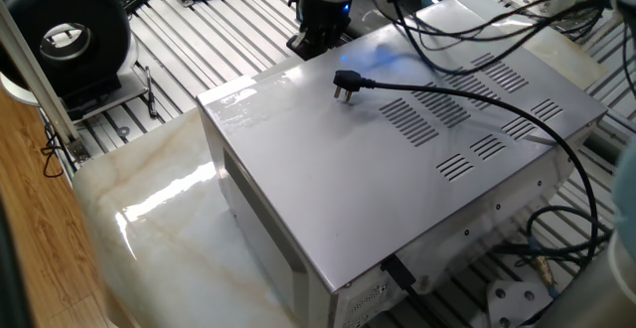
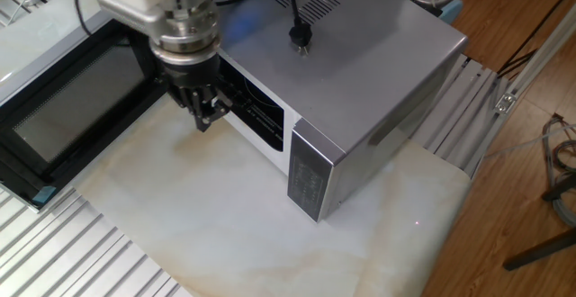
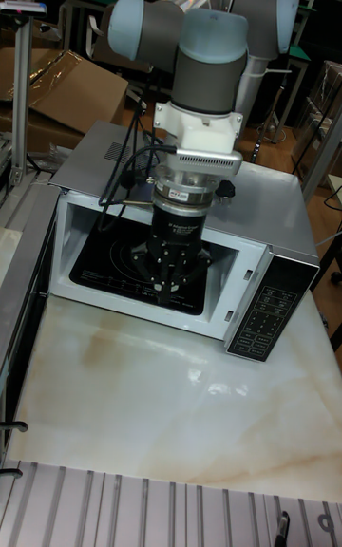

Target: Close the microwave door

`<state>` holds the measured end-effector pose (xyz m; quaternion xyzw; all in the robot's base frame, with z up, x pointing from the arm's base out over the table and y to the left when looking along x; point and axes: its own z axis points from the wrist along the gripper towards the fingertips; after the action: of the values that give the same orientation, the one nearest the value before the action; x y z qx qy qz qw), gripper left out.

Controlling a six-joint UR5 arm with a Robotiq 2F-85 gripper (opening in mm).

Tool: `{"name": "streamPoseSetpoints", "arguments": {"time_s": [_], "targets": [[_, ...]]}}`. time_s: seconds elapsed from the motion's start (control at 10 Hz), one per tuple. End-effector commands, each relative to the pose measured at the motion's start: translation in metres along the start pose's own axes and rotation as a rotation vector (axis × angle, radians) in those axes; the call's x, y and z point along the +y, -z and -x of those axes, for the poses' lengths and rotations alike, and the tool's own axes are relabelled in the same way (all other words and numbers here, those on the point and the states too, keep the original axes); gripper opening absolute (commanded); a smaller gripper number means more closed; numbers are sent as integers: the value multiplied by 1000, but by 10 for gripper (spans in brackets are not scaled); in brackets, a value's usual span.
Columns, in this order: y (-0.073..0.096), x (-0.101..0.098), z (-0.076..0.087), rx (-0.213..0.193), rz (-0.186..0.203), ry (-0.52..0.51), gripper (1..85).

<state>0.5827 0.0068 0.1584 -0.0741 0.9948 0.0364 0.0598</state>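
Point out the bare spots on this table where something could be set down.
The marble top is bare in front of the microwave, from the control panel out to the slatted edge. It is crowded near the tool by the cavity and at the open microwave door on the left.

In one fixed view the microwave (image 1: 397, 159) hides its own cavity and part of the microwave door. In the tall fixed view the door is cut off at the left edge. Whether the fingers are parted or together is unclear everywhere.
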Motion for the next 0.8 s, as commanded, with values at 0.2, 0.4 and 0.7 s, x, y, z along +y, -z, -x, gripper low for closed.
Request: {"name": "streamPoseSetpoints", "arguments": {"time_s": [0.2, 0.4, 0.7], "targets": [[-15, -2, 21, 16, 26, 38, 10], [-14, 4, 22, 14, 52, -23, 10], [-14, -8, 7, 72, -1, -79, 10]]}}
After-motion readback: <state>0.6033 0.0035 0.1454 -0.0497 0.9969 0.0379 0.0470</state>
